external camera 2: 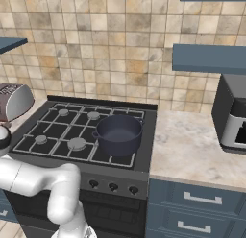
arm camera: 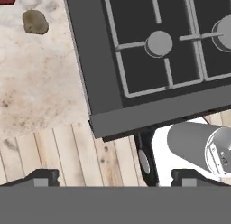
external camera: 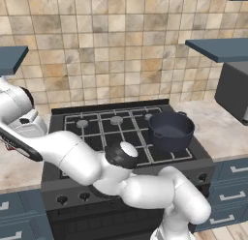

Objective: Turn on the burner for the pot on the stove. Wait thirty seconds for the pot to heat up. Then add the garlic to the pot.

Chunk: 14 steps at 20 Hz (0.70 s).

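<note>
My fingers [arm camera: 115, 177] spread wide, holding nothing; garlic [arm camera: 35, 21] on the surface [arm camera: 40, 92] far ahead-left, stove [arm camera: 149, 60] ahead, pot [external camera: 170, 131] at its right.

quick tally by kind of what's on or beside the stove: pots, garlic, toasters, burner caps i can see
pot: 1, on the stove, front right grate
garlic: 1, on the counter beside the stove
toaster: 1, on the counter left of the stove
burner caps in sight: 5; the pot covers others
total: 8
</note>
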Tool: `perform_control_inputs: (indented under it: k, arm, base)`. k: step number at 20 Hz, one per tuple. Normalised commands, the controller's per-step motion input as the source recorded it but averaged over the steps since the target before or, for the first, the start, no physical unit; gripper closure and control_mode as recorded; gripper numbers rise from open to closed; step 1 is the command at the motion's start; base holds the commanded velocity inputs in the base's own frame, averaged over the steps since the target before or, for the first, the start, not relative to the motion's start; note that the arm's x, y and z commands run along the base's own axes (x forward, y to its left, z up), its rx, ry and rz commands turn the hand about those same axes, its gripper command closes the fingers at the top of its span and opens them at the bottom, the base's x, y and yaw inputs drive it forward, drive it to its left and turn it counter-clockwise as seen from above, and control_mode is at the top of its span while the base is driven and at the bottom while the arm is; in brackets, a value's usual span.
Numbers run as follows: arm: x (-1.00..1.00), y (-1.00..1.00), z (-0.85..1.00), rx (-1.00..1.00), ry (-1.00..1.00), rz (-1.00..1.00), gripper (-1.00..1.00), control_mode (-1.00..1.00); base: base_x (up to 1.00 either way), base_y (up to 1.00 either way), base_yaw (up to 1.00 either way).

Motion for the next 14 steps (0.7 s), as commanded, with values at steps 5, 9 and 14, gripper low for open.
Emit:
perform_control_inputs:
  k: [5,9,14]
  arm:
    - [0.00,-0.03,-0.14,0.06,-0.09,0.17,-1.00,-1.00]
    - [0.02,-0.01,-0.23,0.20,0.00,0.19,-1.00,-1.00]
    - [0.01,-0.02,-0.61,0.17,0.00,0.21,-1.00,-1.00]
  base:
    - [0.00,0.00,0.00]
    - [0.00,0.00,0.00]
    - [0.00,0.00,0.00]
